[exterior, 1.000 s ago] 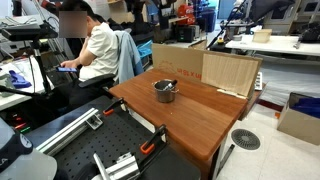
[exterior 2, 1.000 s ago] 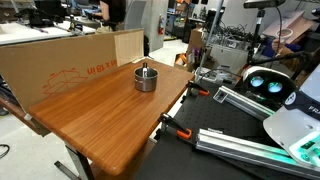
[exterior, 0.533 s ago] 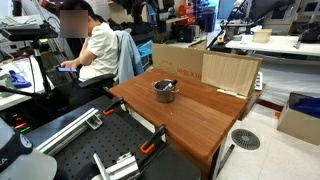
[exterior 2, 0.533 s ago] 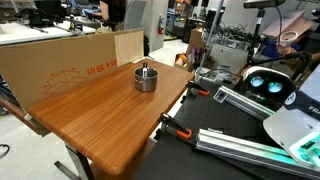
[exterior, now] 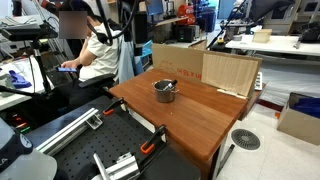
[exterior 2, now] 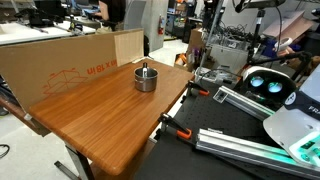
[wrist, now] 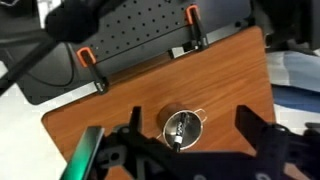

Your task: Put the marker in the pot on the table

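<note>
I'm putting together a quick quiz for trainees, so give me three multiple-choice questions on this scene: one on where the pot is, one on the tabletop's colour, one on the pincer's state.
1. Where is the pot? A on the floor; B on the table; C on a white desk.
2. What colour is the tabletop? A reddish-brown; B white; C black.
3. How is the pincer? A shut on the pot; B shut on nothing; C open and empty.

Answers:
1 B: both exterior views show the pot standing on the table.
2 A: the wood is reddish-brown in every view.
3 C: in the wrist view the jaws stand wide apart above the pot, gripping nothing.
</note>
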